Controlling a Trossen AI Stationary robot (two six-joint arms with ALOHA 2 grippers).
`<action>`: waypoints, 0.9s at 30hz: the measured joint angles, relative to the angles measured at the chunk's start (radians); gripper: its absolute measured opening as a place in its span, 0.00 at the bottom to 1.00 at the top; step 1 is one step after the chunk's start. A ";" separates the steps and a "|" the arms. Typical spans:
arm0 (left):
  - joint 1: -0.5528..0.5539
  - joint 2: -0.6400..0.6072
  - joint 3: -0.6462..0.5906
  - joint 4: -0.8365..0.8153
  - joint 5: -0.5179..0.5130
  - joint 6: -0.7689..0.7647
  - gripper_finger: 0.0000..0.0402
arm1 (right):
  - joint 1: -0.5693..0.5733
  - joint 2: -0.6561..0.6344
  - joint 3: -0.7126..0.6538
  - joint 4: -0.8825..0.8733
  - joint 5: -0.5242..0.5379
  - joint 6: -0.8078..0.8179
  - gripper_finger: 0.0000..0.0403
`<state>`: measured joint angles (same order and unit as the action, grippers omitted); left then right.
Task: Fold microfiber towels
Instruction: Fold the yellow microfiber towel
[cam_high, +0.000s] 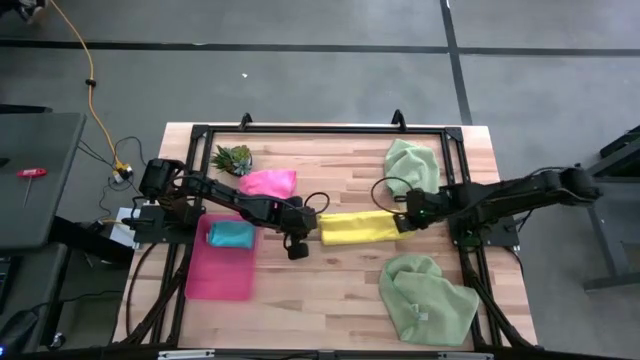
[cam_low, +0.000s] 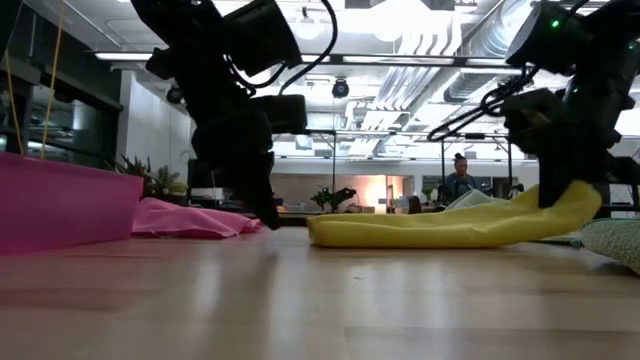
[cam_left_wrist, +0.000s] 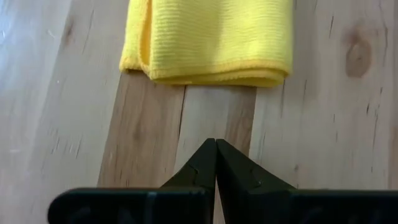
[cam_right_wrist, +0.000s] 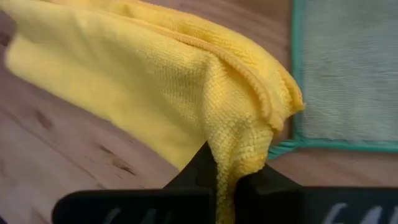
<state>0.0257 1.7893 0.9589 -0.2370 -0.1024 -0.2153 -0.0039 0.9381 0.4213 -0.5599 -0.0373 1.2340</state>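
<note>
A folded yellow towel lies as a long strip at the table's middle. My right gripper is shut on its right end, which stands raised in the low view. My left gripper is shut just short of the strip's left end, with bare wood between them. A hot pink towel lies crumpled at the far left. A teal towel sits folded in the pink tray. Two pale green towels lie at the right. My right gripper pinches the yellow towel's right end between its two fingers, several folded layers together. The fingers come slanting down from the table's right side. That end is lifted off the wood, while the rest of the strip lies on the table.
A small spiky green plant stands at the far left, behind the pink towel. A pale green towel with a teal hem lies close beyond the held end. Black frame rails run round the table's edges.
</note>
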 joint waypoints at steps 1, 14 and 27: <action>0.000 0.000 0.002 0.001 0.000 0.002 0.00 | -0.007 -0.021 0.000 -0.012 0.001 0.014 0.01; 0.018 -0.001 0.093 -0.032 -0.038 0.062 0.00 | -0.014 0.008 0.149 -0.043 0.049 0.052 0.00; 0.023 0.096 0.093 -0.066 -0.027 0.073 0.00 | -0.013 0.185 0.255 -0.019 0.042 0.000 0.00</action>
<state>0.0490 1.8851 1.0519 -0.3035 -0.1299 -0.1421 -0.0174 1.1236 0.6765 -0.5793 0.0048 1.2336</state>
